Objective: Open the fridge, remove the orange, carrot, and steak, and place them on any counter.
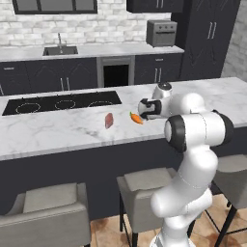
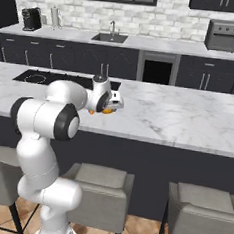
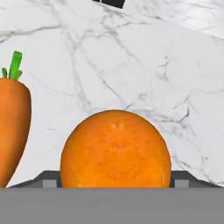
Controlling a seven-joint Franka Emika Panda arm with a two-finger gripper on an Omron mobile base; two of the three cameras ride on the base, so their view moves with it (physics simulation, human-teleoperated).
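Steak [image 1: 109,120] & carrot [image 1: 137,118] already lie on the marble island counter [image 1: 58,130], near the cooktop [image 1: 62,102]. Orange [image 3: 115,149] sits btwn the spread jaws of the gripper [image 3: 115,183], over the counter beside the carrot. Judging by this, only releasing the orange is left.

My arm [image 1: 193,159] is glossy white, built of rounded, bulging segments that swell at each joint like stacked capsules. Dark bands ring the joints: a broad black collar with a grey inner disc sits on the big shoulder drum, and another black ring marks the smaller joint near my wrist. A small white cap with a dark grey top stands above the wrist. My hand [image 2: 111,102] is white with a dark face. My two fingertips [image 3: 49,179] are dark grey and blocky, with lighter grey pads.
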